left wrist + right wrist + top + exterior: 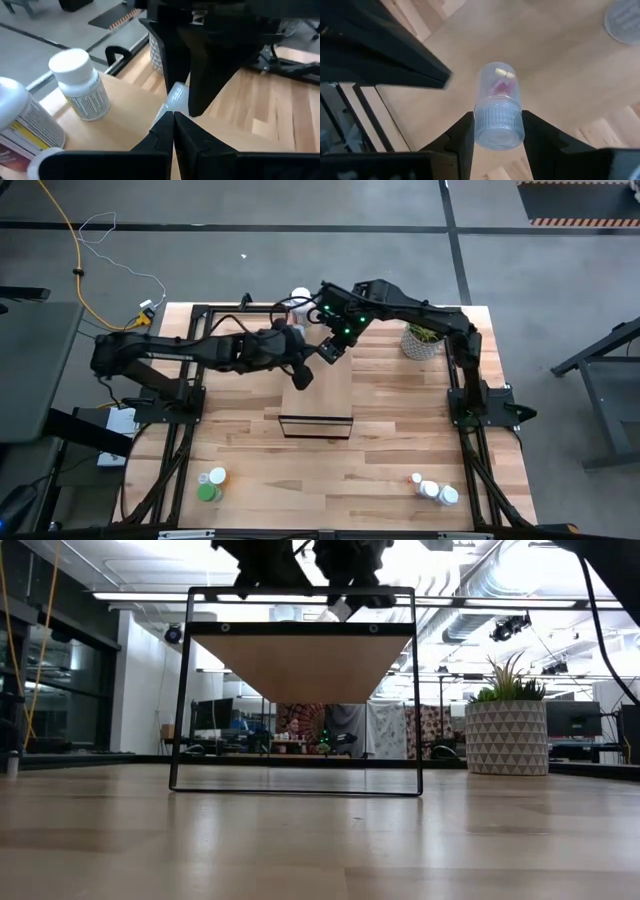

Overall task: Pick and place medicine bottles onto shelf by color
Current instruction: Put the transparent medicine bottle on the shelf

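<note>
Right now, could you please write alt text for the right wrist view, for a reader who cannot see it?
The right gripper holds a small clear bottle by its clear ribbed cap, cap toward the camera, with something pink inside. Below it lies the pale wood shelf. The dark left gripper shows to one side.

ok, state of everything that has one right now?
Right gripper: shut on a clear bottle, held above the shelf.
Left gripper: shut, empty, over the shelf.
White-cap bottle: upright on the shelf.
Green-cap bottle: on the table, unplaced.
White bottles: on the table, unplaced.
Plant: upright.
</note>
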Tool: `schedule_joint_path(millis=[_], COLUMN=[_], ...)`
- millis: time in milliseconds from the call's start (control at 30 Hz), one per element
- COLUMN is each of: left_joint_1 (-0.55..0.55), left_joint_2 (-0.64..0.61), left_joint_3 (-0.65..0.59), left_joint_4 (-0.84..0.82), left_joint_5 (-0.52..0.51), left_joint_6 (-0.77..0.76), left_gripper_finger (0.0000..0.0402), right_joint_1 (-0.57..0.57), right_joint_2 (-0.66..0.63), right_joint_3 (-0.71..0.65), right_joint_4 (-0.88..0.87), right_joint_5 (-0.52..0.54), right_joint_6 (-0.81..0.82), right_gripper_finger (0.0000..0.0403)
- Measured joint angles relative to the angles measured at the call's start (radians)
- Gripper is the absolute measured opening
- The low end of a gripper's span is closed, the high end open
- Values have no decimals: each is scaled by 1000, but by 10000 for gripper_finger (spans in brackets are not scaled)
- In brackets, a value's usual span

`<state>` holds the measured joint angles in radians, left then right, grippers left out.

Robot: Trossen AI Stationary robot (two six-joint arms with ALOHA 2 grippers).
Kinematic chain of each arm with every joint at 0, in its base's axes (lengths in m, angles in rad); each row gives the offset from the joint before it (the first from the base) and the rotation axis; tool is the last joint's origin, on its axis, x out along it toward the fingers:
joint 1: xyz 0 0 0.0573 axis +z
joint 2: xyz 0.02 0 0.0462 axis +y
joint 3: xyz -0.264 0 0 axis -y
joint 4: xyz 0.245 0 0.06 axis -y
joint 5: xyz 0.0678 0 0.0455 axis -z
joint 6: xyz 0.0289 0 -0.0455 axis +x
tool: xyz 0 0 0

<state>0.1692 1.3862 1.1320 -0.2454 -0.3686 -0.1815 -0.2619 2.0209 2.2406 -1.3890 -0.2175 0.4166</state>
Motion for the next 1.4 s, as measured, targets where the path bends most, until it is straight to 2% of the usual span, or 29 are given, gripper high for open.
schedule_joint_path(millis=[367,533,633,767,833,1033,1400], left_joint_1=[35,34,31,33,36,46,41], left_joint_2=[80,103,106,107,107,107,132], left_joint_3=[0,0,0,0,0,0,-2], left_joint_4=[19,32,32,61,79,84,60], left_joint_5=[26,1,-61,-201,-224,-141,-64], left_joint_6=[-25,-26,-28,-51,-52,-55,-80], left_gripper_finger=[0,0,0,0,0,0,0], right_joint_1=[-34,-35,-35,-34,-33,-34,-34], right_joint_2=[6,6,6,6,6,6,6], right_joint_3=[0,-1,-1,-1,-1,-1,-1], right_joint_4=[17,10,10,8,9,36,69], right_joint_5=[0,2,6,-8,-8,-6,0], right_joint_6=[-17,-25,-25,-33,-34,-40,-40], right_gripper_finger=[126,126,126,126,126,126,126])
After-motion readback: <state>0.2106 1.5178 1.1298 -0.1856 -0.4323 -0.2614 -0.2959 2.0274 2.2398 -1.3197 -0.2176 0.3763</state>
